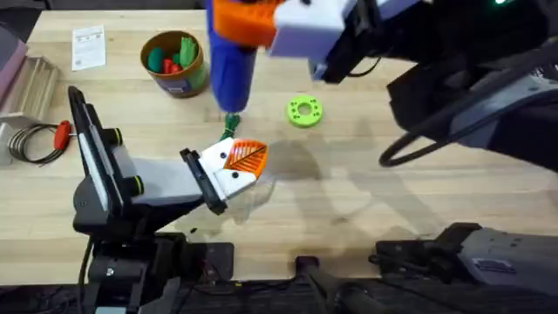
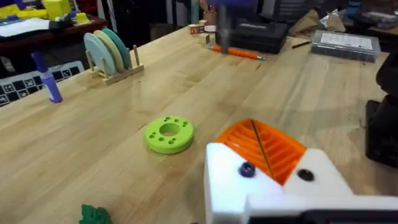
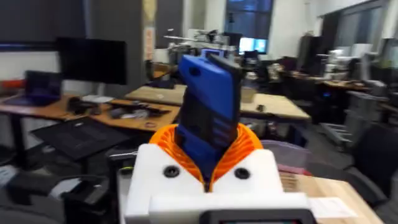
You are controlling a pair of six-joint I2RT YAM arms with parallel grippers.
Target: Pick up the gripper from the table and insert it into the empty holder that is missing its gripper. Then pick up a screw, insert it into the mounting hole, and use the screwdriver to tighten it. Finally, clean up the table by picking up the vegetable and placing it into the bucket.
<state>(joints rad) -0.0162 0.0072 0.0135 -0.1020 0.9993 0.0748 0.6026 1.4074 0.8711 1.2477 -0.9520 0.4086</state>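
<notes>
Your blue screwdriver (image 1: 230, 70) hangs upright over the far middle of the table, its thick cylindrical body clamped between orange ribbed pads (image 3: 239, 144); in the right wrist view it stands tall and slightly tilted. Below it, you can see the white holder (image 1: 228, 174) on the black arm's claw, lying near the table's middle with the orange ribbed gripper (image 1: 246, 157) seated in it. A dark screw (image 2: 247, 169) sits in each mounting hole on the holder's white face. The dark green vegetable (image 1: 232, 123) lies on the wood just beyond the holder. The tan-gold bucket (image 1: 181, 80) stands upright at the far left, holding green and red pieces.
</notes>
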